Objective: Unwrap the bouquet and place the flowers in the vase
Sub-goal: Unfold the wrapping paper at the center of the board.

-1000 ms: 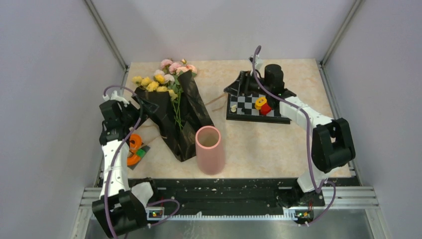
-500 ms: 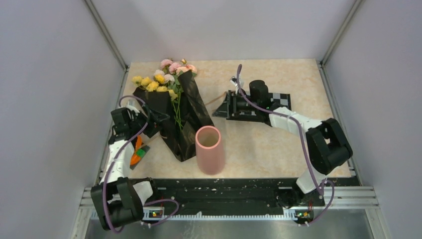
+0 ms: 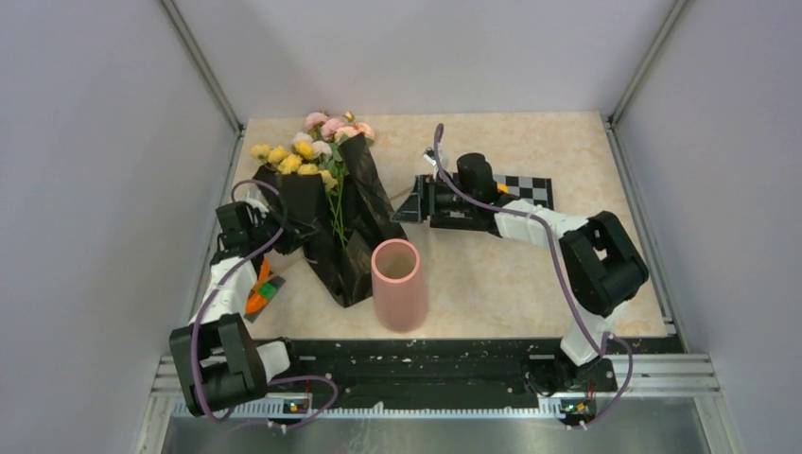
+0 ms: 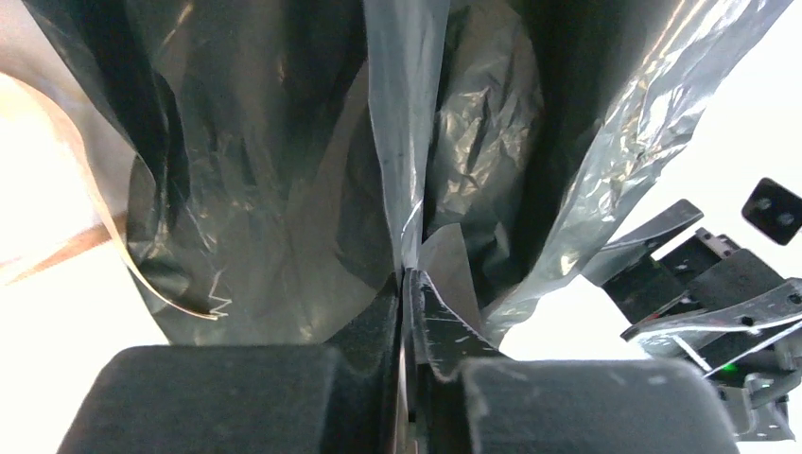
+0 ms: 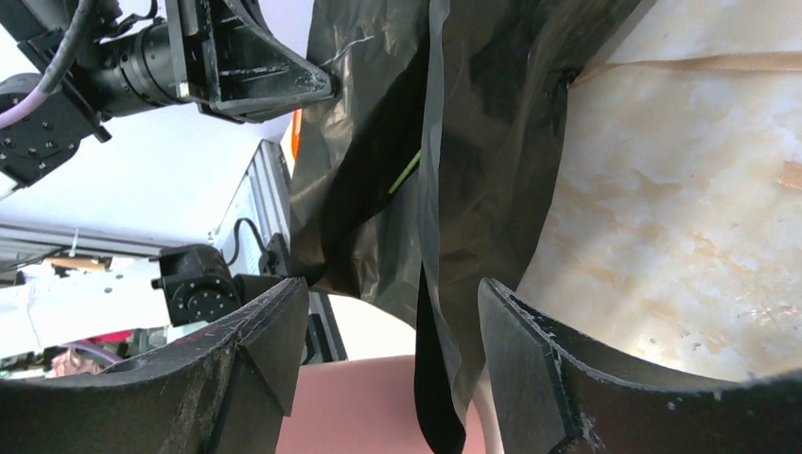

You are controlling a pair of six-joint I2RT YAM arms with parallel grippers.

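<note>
Far-left on the table (image 3: 511,274) you've got the bouquet (image 3: 352,222), with its blooms toward the far side and its base pointing near. The flowers (image 3: 326,132) show pink and peach at the far end, and the yellow ones are just left of those. Green stems run down the gap in the black wrapping paper (image 4: 284,189). The vase (image 3: 397,284) stands upright, mouth open, just right of the bouquet's near end. You can't tell if the two touch.

Your left gripper (image 4: 409,284) comes in from the left side. Its fingers are pinched tight together on a thin fold of the wrapping paper, with crinkled sheets rising right past the tips. Your right gripper (image 5: 392,293) sits at the bouquet's right side with its fingers spread wide. A hanging paper edge drops between them and nothing is clamped. Whether a pad touches the paper is unclear.

A tan ribbon (image 5: 700,62) lies flat on the table off the paper's right edge. A checkered board (image 3: 526,187) sits far-right, partly under the right arm. An orange piece (image 3: 253,291) lies near the left edge beside the left arm.
</note>
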